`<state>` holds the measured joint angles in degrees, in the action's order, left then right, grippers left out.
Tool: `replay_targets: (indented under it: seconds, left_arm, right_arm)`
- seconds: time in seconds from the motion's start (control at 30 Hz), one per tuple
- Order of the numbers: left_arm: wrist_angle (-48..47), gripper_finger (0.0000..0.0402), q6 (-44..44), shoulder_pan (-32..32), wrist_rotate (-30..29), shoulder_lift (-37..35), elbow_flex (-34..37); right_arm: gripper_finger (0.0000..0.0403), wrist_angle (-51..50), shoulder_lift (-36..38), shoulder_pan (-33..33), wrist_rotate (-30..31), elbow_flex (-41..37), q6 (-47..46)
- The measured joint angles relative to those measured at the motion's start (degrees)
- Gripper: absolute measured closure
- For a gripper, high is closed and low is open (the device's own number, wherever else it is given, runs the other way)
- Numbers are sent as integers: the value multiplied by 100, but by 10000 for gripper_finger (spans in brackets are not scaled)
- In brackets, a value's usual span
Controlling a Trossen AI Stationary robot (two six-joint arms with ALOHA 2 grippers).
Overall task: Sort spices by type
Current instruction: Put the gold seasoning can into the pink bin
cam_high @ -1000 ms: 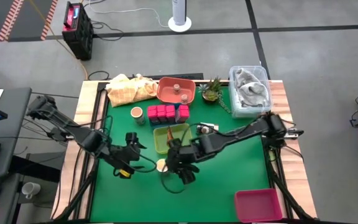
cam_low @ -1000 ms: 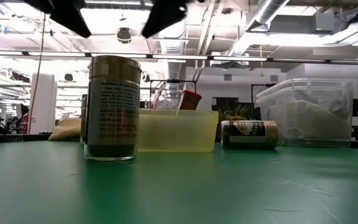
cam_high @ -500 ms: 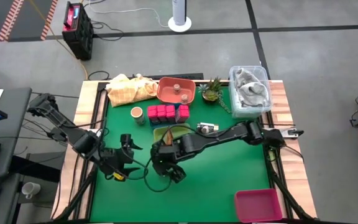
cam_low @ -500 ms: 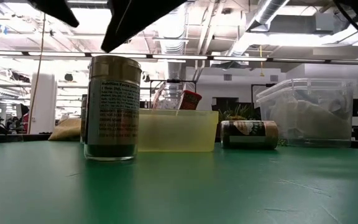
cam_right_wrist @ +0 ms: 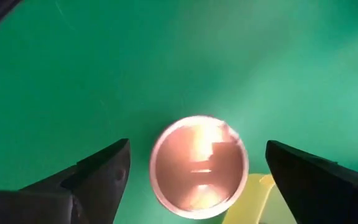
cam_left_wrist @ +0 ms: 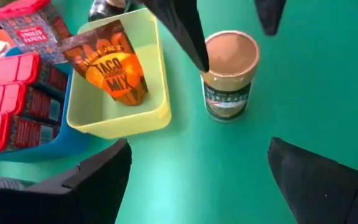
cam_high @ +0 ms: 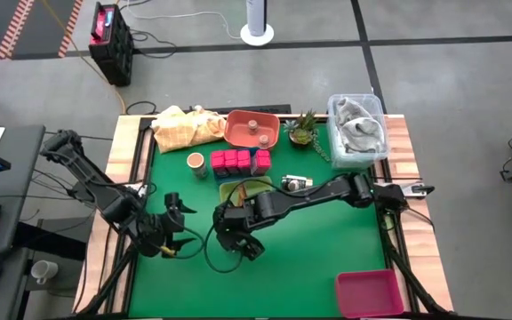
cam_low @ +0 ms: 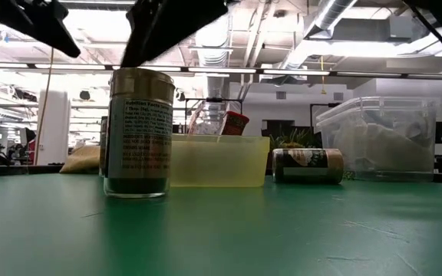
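A spice jar (cam_left_wrist: pixel 229 78) with a tan lid and green label stands upright on the green table, next to the yellow bin (cam_left_wrist: pixel 157 115). My right gripper (cam_right_wrist: pixel 197 186) hangs open above it, a finger standing off each side of the lid (cam_right_wrist: pixel 197 165); in the high view this gripper (cam_high: pixel 236 238) covers the jar. My left gripper (cam_high: pixel 172 236) is open to the jar's left, facing it, with nothing between its fingers. Pink-lidded spice containers (cam_high: pixel 238 162) sit in a row farther back. Another jar (cam_low: pixel 307 165) lies on its side.
The yellow bin holds a taco mix packet (cam_left_wrist: pixel 117 71). At the back are a yellow cloth (cam_high: pixel 185 127), an orange tray (cam_high: pixel 238 133), a small plant (cam_high: pixel 303 129) and a clear container (cam_high: pixel 357 129). A pink bin (cam_high: pixel 369 292) sits near the front right.
My right gripper has swung toward the table's left edge and now hangs over the tan-lidded jar, which was beside it before. My left gripper has drawn back toward the table's near left corner. The jar has stayed in place.
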<state>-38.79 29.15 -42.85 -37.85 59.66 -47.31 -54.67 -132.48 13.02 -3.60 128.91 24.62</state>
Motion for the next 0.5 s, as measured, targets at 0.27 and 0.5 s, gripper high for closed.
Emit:
replay_targets:
  seconds: [0.27,0.5]
  left_arm:
    - [7,43,100,2,-118,-256,0]
    - [18,43,207,2,-208,-299,0]
  right_arm:
    - [3,-53,-174,-9,-125,-14,159]
    - [6,146,-433,-69,-178,-8,242]
